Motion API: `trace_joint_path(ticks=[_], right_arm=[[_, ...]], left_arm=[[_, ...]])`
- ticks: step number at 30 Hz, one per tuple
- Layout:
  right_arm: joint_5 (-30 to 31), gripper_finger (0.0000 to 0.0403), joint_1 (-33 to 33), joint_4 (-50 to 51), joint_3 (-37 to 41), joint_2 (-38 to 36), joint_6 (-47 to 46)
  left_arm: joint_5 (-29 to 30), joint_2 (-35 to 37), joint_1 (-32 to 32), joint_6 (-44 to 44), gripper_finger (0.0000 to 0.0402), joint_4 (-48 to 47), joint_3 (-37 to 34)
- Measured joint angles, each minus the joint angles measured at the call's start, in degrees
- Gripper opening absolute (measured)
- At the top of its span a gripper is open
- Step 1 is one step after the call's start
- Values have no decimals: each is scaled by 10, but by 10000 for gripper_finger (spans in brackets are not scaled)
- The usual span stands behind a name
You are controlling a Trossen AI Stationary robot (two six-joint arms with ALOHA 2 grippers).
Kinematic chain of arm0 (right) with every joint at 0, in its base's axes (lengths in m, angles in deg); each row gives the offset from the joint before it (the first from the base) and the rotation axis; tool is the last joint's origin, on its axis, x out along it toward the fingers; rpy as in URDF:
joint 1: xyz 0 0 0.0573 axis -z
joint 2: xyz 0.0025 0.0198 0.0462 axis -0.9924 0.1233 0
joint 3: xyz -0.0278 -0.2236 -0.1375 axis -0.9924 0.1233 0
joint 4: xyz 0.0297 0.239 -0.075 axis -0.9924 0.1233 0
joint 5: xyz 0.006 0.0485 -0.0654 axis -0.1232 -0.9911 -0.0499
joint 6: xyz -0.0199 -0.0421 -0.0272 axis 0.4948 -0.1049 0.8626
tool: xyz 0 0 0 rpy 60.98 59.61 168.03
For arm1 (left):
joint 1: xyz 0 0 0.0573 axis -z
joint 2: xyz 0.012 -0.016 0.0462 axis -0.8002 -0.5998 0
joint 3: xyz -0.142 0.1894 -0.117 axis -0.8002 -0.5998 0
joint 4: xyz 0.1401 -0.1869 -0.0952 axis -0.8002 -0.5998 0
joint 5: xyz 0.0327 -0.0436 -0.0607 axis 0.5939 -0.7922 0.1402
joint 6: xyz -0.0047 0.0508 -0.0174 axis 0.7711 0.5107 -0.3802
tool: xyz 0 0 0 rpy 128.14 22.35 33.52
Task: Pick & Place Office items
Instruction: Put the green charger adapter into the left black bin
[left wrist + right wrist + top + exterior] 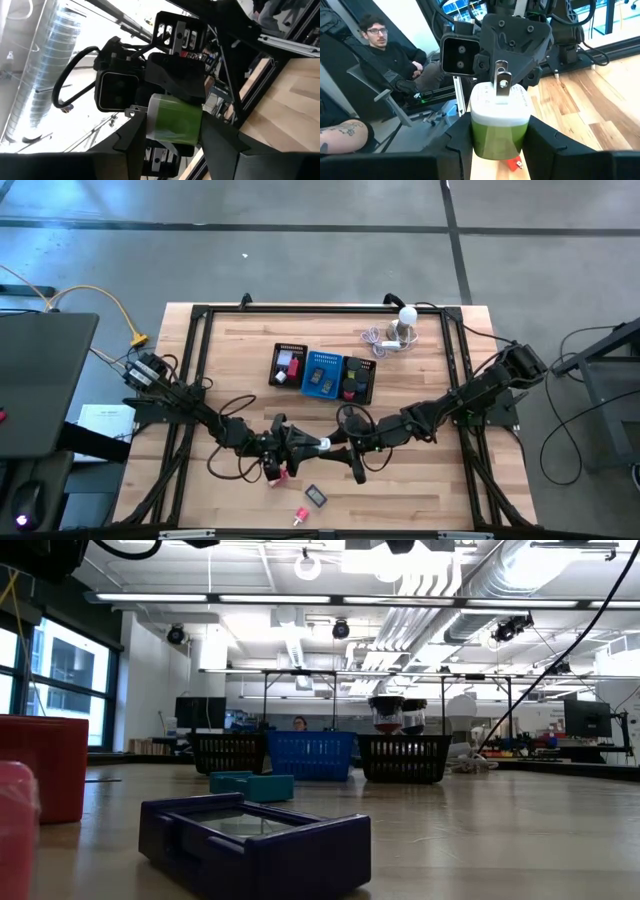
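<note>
While the right pincer [500, 150] holds a green-and-white plug block [499, 120] above the front of the counter [440, 360], the left pincer [172, 145] faces it with fingers set either side of the same block; whether they already bear on it I cannot tell. Held up between the two arms, this looks like a hand-over, so the block can travel across. Beyond, a dark case [316, 495] and pink piece [300, 515] lie loose near the front edge, the mesh tray [360, 392] farther back.
</note>
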Motion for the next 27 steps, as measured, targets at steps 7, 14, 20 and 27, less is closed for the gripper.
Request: trace_joint_path(ticks=[7,14,20,27], right_arm=[[1,119,0,5,0,0,1],[2,119,0,6,0,0,1],[12,191,1,3,0,0,-7],[22,298,2,3,-1,0,-9]], left_arm=[[13,0,1,1,153,-14,0],[21,0,9,2,145,-8,0],[24,-1,12,-2,143,-6,0],[24,-1,17,-2,142,2,0]])
